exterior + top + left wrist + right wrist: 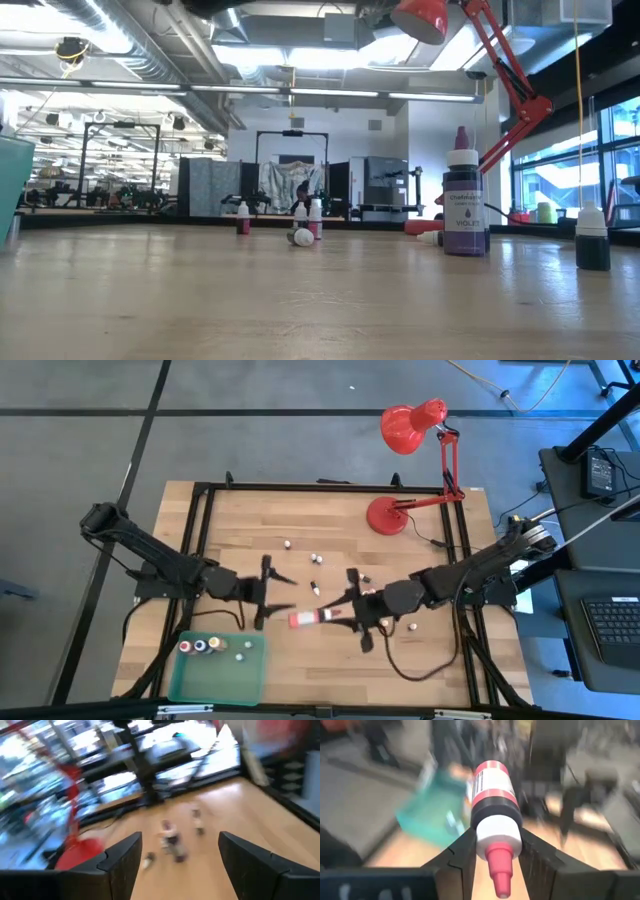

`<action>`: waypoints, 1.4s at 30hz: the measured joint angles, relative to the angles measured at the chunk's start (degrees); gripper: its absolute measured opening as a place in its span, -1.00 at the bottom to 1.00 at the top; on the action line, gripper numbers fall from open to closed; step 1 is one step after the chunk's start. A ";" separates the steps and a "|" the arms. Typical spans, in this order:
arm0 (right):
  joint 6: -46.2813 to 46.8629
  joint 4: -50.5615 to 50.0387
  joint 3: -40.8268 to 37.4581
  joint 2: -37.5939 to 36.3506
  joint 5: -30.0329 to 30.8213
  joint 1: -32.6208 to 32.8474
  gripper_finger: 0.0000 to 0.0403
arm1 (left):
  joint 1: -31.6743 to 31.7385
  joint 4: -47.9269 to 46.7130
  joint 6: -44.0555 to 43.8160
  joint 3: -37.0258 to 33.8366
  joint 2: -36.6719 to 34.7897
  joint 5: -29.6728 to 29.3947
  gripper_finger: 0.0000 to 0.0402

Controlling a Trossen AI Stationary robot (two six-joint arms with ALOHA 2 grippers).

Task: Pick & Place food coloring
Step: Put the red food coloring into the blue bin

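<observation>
A grey floor (80,420) with dark seams surrounds the wooden desk (330,660); a red lamp (412,430) stands at one o'clock, ceiling lights (300,55) glowing beyond.

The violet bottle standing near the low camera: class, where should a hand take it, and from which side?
Grip the violet bottle across its wide labelled body, below the white collar, coming from the side with the fingers level. It stands upright, and its narrow purple tip gives little hold from above. The dark bottle beside it stands apart, so there looks to be room for fingers.
</observation>
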 joint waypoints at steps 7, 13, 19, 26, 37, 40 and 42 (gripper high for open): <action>0.24 -21.69 5.97 0.46 8.08 1.57 -0.37 | 0.11 -8.34 -10.35 -0.06 -2.20 -11.24 0.28; -0.88 -39.25 16.43 6.06 9.56 1.33 -0.36 | 0.11 -13.59 -17.49 -0.15 -2.23 -12.23 0.27; -6.60 -48.99 23.85 13.79 10.28 1.08 -0.36 | 0.11 -18.74 -21.13 -0.15 -2.21 -12.18 0.28; -4.98 -56.19 28.20 21.24 2.54 1.18 -0.36 | 0.11 -21.61 -21.60 -0.15 -2.19 -12.08 0.27; 15.54 -66.63 28.43 24.74 -11.04 0.70 -0.36 | 0.11 -21.88 -21.49 -0.15 -2.17 -9.52 0.28; 18.87 -70.89 28.38 24.86 -11.14 0.72 -0.36 | 0.11 -21.88 -21.49 -0.15 -2.17 -9.43 0.28; 21.39 -72.99 28.39 24.79 -11.12 0.70 -0.36 | 0.11 -21.88 -21.45 -0.15 -2.17 -9.32 0.28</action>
